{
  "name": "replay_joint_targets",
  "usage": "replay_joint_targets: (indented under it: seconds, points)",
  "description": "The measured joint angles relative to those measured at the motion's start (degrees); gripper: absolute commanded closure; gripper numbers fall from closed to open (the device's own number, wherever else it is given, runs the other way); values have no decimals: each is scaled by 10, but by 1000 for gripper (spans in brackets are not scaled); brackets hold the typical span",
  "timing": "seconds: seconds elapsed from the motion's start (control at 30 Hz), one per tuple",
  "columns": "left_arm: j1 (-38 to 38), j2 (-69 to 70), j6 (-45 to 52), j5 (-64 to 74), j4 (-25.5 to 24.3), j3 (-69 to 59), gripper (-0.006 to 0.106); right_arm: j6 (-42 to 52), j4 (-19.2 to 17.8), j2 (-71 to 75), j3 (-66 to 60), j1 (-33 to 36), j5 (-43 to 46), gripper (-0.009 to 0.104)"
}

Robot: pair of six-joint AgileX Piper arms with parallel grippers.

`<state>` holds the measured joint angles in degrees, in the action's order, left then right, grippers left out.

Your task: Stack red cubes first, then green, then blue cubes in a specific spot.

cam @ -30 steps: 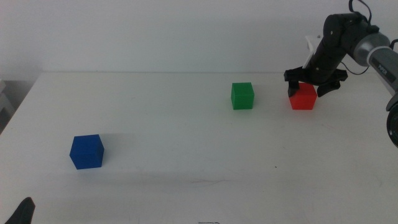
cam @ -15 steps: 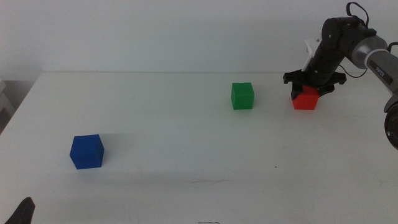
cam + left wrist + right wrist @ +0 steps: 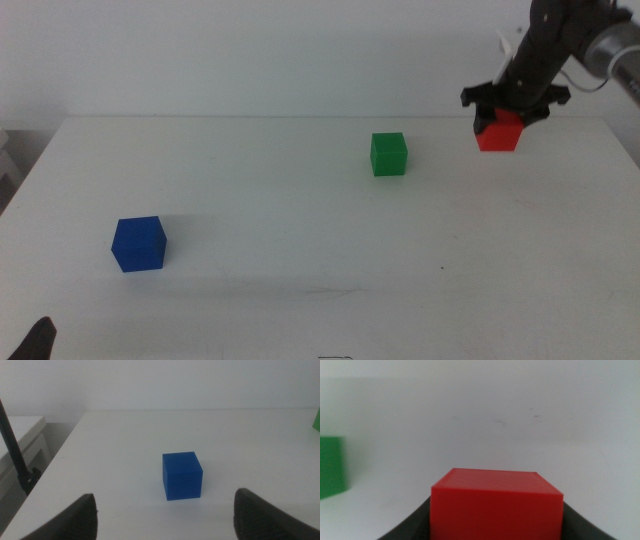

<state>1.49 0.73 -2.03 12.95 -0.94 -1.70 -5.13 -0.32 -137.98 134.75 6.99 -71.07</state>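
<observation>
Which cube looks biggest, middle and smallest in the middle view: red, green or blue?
1. blue cube, nearest the camera
2. green cube
3. red cube, partly hidden by the right gripper

Green and red look close, so their order is unsure.

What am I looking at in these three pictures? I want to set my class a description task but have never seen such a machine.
Two robot arms work at a white table. One picture looks down over the table; the other two come from cameras on each arm's wrist. The right gripper has its jaws shut on the red cube, lifted above the table. The green cube and blue cube sit apart on the table. The left gripper waits, jaws open, near the blue cube.
</observation>
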Motion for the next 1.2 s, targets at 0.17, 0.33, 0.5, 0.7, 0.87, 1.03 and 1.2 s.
replay_joint_targets:
  seconds: [0.17, 0.33, 0.5, 0.7, 0.87, 1.03, 1.2]
  points:
    - [0, 0, 0, 0, 0, 0, 7, -8, -6, 96, -122, 25, 8, 96]
    - [0, 0, 0, 0, 0, 0, 7, -47, -13, 226, -356, 49, 116, 96]
    - [0, 0, 0, 0, 0, 0, 7, -123, -35, 374, -513, 89, 177, 96]
    - [0, 0, 0, 0, 0, 0, 7, -249, -92, 439, -545, 166, 147, 96]
    - [0, 0, 0, 0, 0, 0, 7, -315, -90, 439, -548, 235, 155, 96]
    - [0, 0, 0, 0, 0, 0, 7, -380, -98, 412, -532, 291, 181, 96]
    - [0, 0, 0, 0, 0, 0, 7, -405, -102, 357, -490, 326, 173, 96]
